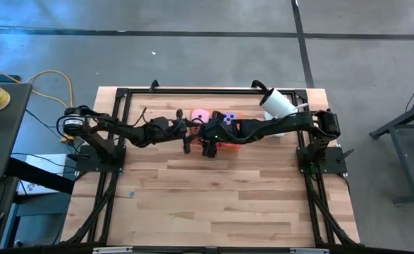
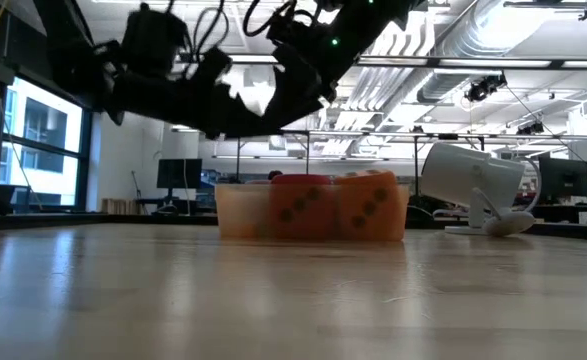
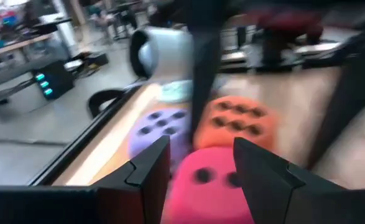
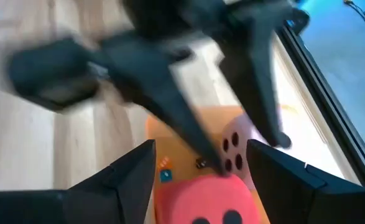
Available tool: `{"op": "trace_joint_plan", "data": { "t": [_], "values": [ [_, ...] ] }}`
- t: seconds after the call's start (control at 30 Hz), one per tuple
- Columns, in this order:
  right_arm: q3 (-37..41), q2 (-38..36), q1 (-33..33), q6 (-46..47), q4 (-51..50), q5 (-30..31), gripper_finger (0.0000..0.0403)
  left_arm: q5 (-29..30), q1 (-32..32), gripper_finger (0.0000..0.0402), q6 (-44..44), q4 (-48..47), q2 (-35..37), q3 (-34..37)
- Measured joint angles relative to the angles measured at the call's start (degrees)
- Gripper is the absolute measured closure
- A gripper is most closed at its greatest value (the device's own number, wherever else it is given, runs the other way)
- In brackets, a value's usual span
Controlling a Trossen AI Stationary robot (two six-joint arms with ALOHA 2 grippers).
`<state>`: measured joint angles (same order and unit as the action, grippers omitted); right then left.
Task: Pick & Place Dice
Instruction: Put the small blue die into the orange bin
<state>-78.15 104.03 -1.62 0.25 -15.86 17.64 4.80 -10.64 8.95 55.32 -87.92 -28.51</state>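
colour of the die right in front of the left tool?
Pink die with dark pips, between the open left tool's fingers. Left wrist view shows it best.

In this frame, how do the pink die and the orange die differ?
The pink die is pink and sits just ahead of the left gripper, whose open fingers are lined up on it. The orange die is orange and lies beyond it, beside the lavender die. The pink die's facing side shows two pips, the orange die's shows more. Both are soft-looking cubes with dark pips.
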Motion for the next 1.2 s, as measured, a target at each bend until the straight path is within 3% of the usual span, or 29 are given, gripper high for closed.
{"op": "trace_joint_plan", "data": {
  "t": [0.1,0.23,0.33,0.53,0.67,0.83,0.97,1.07,1.2],
  "values": [
    [0.00,0.00,0.92,1.94,-3.26,4.10,0.0163,0.53,3.99,0.0232,0.04,-5.83,4.10,0.04],
    [0.02,-0.46,3.75,4.53,-6.21,11.94,0.0163,0.06,9.91,0.0232,-4.05,-28.02,13.04,0.07],
    [0.00,-0.49,6.39,4.66,-6.60,17.12,0.0163,3.15,15.30,0.0232,-11.11,-42.41,21.52,0.30],
    [0.00,-0.50,10.31,4.65,-6.43,18.40,0.0163,8.76,29.57,0.0232,-24.41,-60.48,38.30,0.22],
    [0.00,-0.50,11.01,4.64,-6.23,18.51,0.0163,16.23,36.96,0.0232,-35.22,-66.68,44.57,0.11],
    [0.00,-0.50,11.01,4.66,-6.24,18.47,0.0163,17.04,40.29,0.0232,-45.01,-80.33,43.31,-4.29],
    [0.00,-0.50,11.01,5.78,-6.25,18.46,0.0163,13.29,39.30,0.0232,-54.89,-97.87,37.16,-11.00],
    [0.00,-0.50,11.01,5.99,-6.25,18.37,0.0163,5.67,37.32,0.0232,-63.83,-107.57,31.95,-14.48],
    [0.00,-0.50,11.01,6.04,-6.16,18.25,0.0163,-10.43,32.53,0.0232,-73.48,-113.90,25.16,-14.93]
  ]
}}
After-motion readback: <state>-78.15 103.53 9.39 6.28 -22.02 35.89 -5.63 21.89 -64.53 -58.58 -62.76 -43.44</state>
